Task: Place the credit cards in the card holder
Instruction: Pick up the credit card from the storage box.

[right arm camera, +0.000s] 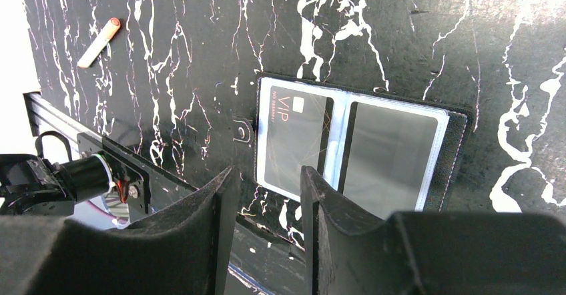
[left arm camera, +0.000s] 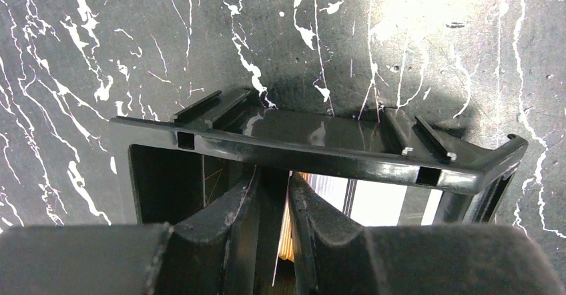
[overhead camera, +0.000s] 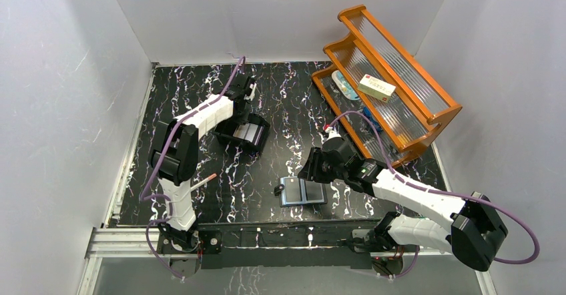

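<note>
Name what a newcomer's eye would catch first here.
The tall orange wooden rack with ribbed clear shelves stands out at the black white-veined table's far right corner. Near the front centre an open black card holder lies flat, a dark VIP card in one sleeve.

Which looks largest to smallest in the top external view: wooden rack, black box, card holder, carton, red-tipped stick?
1. wooden rack
2. black box and card holder, too alike to rank; the box is partly hidden
3. carton
4. red-tipped stick
</note>
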Available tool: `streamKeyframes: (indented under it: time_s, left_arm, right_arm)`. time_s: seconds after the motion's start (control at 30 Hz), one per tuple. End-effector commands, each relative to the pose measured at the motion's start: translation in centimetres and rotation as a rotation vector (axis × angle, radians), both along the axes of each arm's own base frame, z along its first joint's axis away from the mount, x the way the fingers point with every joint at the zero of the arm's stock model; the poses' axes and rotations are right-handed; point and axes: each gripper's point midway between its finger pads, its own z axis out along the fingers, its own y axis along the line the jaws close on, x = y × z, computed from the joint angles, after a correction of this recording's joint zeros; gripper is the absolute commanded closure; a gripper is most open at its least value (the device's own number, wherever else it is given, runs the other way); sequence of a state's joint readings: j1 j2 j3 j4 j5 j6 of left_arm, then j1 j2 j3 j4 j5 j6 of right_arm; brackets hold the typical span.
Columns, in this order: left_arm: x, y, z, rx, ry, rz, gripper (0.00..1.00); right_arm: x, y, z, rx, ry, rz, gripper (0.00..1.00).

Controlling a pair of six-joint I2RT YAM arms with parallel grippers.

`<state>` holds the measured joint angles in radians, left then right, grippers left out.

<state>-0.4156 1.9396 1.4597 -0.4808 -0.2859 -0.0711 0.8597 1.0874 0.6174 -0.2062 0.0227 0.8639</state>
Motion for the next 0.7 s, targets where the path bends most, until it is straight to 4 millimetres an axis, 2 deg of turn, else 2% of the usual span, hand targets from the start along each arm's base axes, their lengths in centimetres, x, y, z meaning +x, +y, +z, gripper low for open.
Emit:
streamKeyframes:
  time_s: [0.0, 0.07, 0.2, 0.4, 0.53, 0.67]
  left_arm:
    - [0.0, -0.5, 2.7, -0.027, -0.035, -0.009, 0.81]
    - [0.0, -0.3, 2.6, -0.019, -0.033, -0.011, 0.89]
    - [0.1, -0.2, 2.7, -0.008, -0.035, -0.014, 1.0]
    - [0.4, -0.2, 4.0, -0.009, -0.061, -0.012, 1.0]
    - [0.5, 0.5, 6.2, 0.023, -0.09, 0.019, 1.0]
    - [0.7, 1.0, 9.5, 0.021, -0.158, 0.051, 1.0]
  right_arm:
    - [1.1, 1.2, 2.3, 0.062, -0.061, 0.004, 0.53]
    - [1.1, 1.2, 2.4, 0.064, -0.063, 0.005, 0.53]
    - [1.1, 1.1, 2.2, 0.061, -0.06, 0.004, 0.53]
    - [1.1, 1.3, 2.3, 0.063, -0.06, 0.007, 0.53]
    - [1.1, 1.3, 2.4, 0.064, -0.058, 0.008, 0.54]
    - [1.2, 0.7, 2.3, 0.038, -0.029, -0.039, 0.55]
